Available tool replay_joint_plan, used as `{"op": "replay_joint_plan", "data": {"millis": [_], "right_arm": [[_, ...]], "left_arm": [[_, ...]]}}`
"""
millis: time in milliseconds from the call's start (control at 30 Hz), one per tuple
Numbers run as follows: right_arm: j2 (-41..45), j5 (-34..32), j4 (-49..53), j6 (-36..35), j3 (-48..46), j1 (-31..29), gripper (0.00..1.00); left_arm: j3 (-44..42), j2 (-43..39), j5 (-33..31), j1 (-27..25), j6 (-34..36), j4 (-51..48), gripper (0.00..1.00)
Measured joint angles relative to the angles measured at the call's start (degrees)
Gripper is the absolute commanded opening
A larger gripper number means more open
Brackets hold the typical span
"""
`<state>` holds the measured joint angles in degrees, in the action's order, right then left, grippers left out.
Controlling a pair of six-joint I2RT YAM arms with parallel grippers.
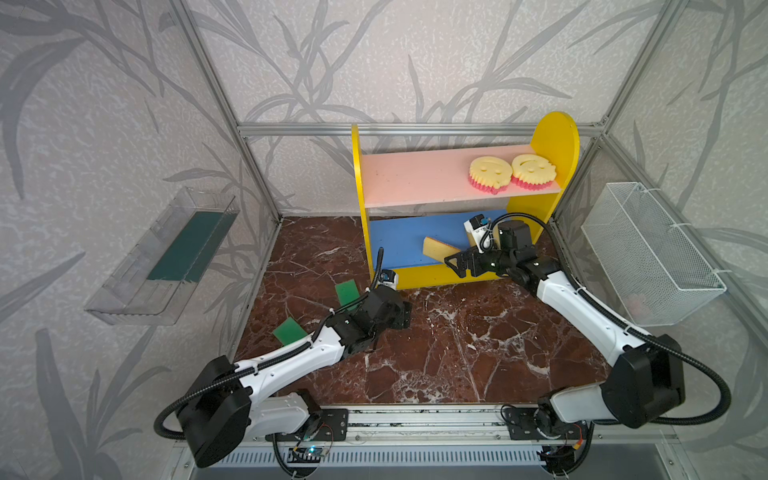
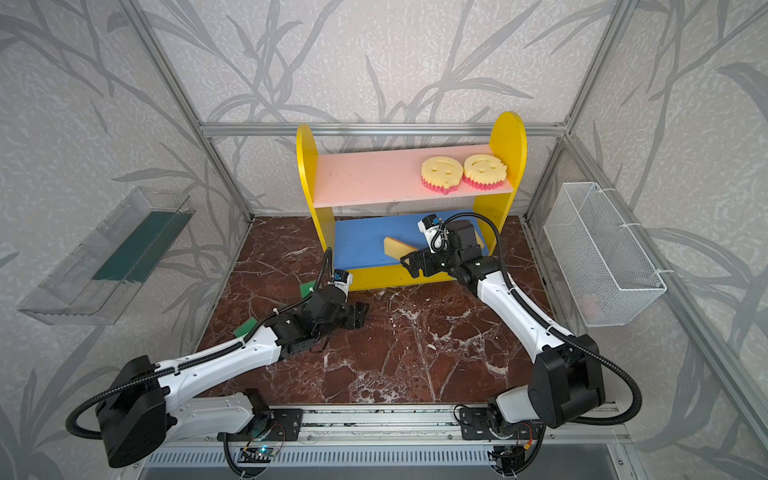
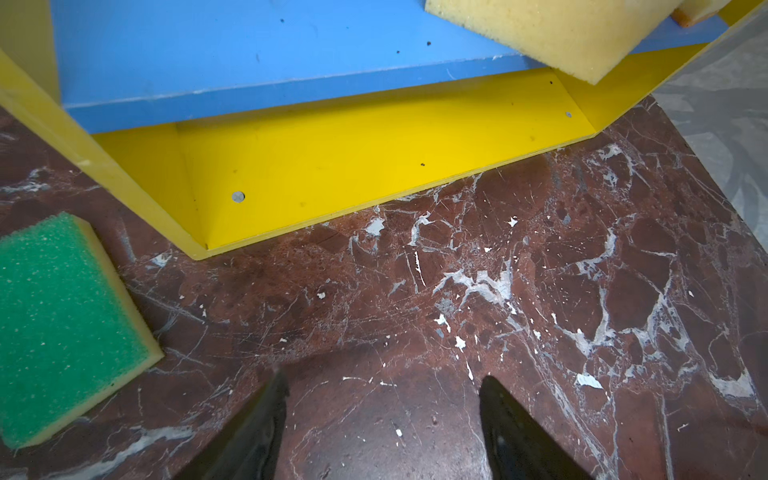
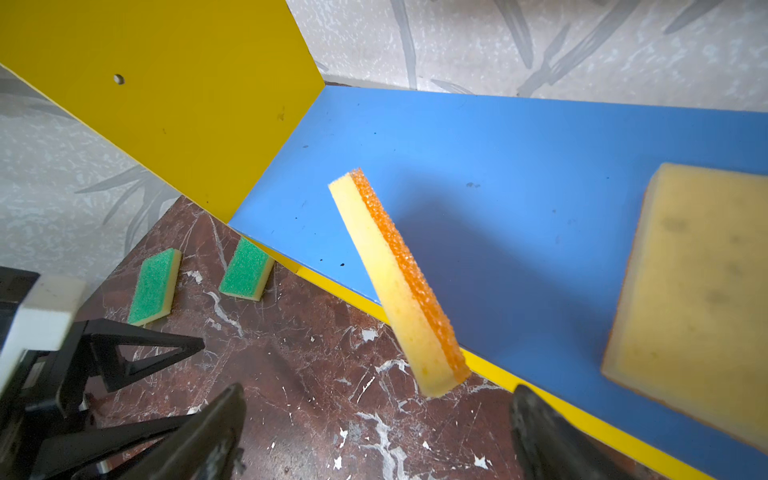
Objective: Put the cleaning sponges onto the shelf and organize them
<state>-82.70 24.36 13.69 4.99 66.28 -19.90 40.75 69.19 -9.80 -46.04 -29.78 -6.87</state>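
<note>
Orange scouring face turned sideways, one orange-faced sponge (image 4: 399, 286) stands tilted on its narrow edge at the front lip of the blue lower board (image 4: 519, 166) of the shelf (image 1: 557, 137), just ahead of the right pincer (image 4: 378, 399), whose jaws are spread wide and touch nothing. A pale yellow sponge (image 4: 698, 282) lies flat on the same board. Two smiley sponges (image 1: 490, 170) sit side by side at the right end of the pink upper board (image 1: 407, 174). Two green sponges (image 4: 154, 286) lie on the marbled bench (image 1: 436, 353) left of the shelf. The left pincer (image 3: 383, 378) hovers over the bench, jaws apart, empty.
</note>
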Motion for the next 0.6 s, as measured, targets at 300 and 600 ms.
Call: {"op": "replay_joint_plan", "data": {"millis": [300,600], "right_arm": [[-4.2,3.0,-4.5,-0.3,0.1,2.2,0.95],[-9.3,9.5,-8.9,1.7,1.3,3.8,0.72]], "left_arm": [[-0.1,-0.4,-0.5,0.1,0.0,-1.2,0.74],[-0.1,-0.4,-0.6,0.1,0.1,-2.0,0.74]]}}
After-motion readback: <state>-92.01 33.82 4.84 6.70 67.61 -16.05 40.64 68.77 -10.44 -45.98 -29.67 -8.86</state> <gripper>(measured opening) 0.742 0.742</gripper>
